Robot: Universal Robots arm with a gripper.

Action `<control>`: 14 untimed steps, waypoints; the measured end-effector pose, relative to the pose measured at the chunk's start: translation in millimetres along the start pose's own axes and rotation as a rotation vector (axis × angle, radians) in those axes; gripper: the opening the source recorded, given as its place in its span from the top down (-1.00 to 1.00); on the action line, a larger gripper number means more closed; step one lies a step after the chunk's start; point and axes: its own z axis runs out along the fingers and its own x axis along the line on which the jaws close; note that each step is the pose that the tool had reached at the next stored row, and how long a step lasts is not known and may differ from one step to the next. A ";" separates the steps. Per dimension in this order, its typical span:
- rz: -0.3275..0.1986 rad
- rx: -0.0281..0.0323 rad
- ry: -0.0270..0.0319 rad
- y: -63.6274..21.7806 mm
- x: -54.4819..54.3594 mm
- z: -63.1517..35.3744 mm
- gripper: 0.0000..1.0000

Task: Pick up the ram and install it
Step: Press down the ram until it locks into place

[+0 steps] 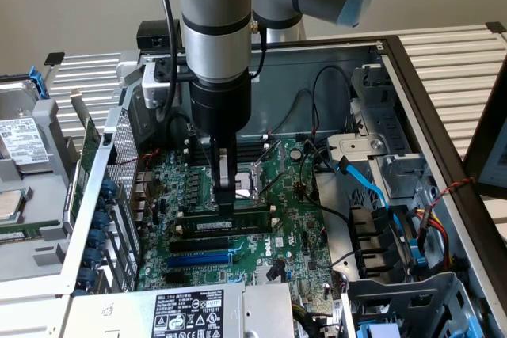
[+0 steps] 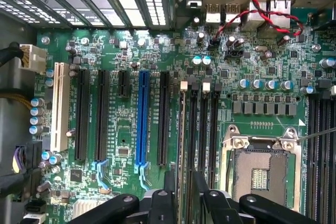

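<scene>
Ram [image 1: 230,225]: you see it as a long green stick with a white label, lying lengthwise across the centre of the exterior view, on the motherboard's memory slots just above the blue expansion slot.
Tool [image 1: 226,205]: your tool hangs straight down from the arm in the upper middle of the exterior view, its dark fingers reaching to the ram's top edge near the stick's middle.
Tool state: the fingers look parted around the ram's thin edge, not gripping it; in the wrist view the black finger bases [image 2: 210,208] sit along the lower edge of the frame with the ram's edge [image 2: 181,150] running up between them.
Ram seating: you cannot tell from either view whether the stick is fully pressed into its slot.
Motherboard [image 1: 301,227]: green board filling the open computer case, centre of the exterior view.
Blue expansion slot [image 1: 200,259]: lower centre of the exterior view, just below the ram; in the wrist view it stands as a blue strip left of centre.
CPU socket [image 2: 260,166]: silver-framed square at the lower right of the wrist view, just beside the memory slots.
Red and black wires [image 2: 257,9]: twisted pair at the upper right of the wrist view.
</scene>
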 end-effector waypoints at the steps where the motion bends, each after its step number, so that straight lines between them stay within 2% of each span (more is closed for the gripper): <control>1: 0.000 0.0004 0.0008 1.9 0.0 0.0 0.49; 2: 0.001 0.0013 0.0012 3.3 0.0 0.1 0.62; 3: 0.002 0.0035 0.0019 4.0 0.0 0.0 0.62; 4: 0.003 0.0090 0.0025 4.2 0.0 0.2 0.75; 5: 0.004 0.0171 0.0026 4.2 0.0 0.7 0.79; 8: 0.006 0.0294 0.0070 4.2 -0.1 2.2 0.79; 13: 0.007 0.0340 0.0261 4.2 -0.2 3.2 0.79; 14: 0.007 0.0363 0.0269 4.2 -0.4 3.3 0.79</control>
